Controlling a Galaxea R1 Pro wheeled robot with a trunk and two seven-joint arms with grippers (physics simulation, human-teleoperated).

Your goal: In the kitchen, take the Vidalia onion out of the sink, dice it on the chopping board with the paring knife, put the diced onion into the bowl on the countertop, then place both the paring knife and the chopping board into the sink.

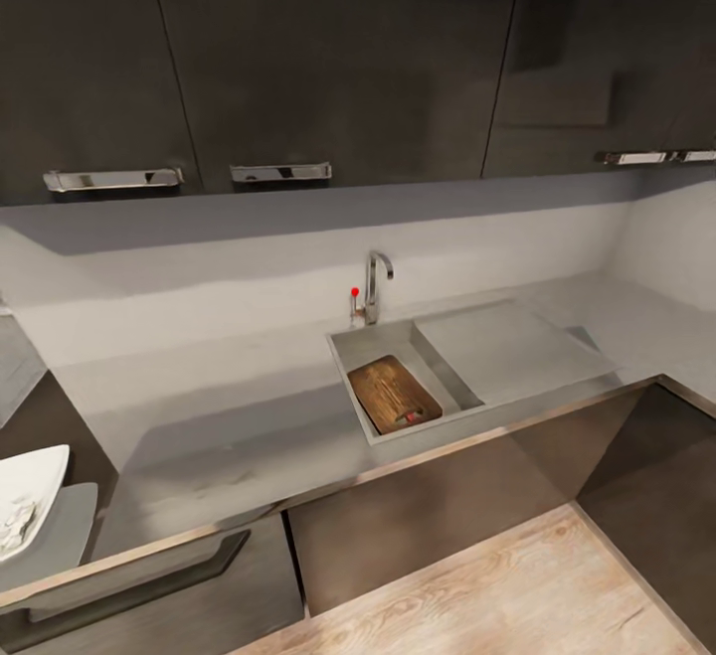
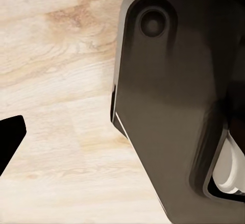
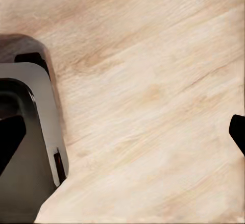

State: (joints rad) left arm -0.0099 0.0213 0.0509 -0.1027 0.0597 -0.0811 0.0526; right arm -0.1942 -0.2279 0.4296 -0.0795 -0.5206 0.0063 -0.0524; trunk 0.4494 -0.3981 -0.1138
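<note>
The chopping board [image 1: 394, 394] lies in the sink [image 1: 370, 346] basin, the paring knife [image 1: 411, 417] on its near end. The bowl [image 1: 30, 481] sits at the countertop's [image 1: 229, 416] far left edge. Both wrist views look down on wooden floor [image 3: 153, 106]; left gripper [image 2: 122, 132] and right gripper [image 3: 122, 132] fingers spread wide, holding nothing.

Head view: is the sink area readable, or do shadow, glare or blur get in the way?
Head view: soft but readable; the chopping board lies in the sink with the paring knife on it, a broad shadow falls across the countertop, and the tap glints. Both wrist views: evenly lit wooden floor, slightly blurred.
</note>
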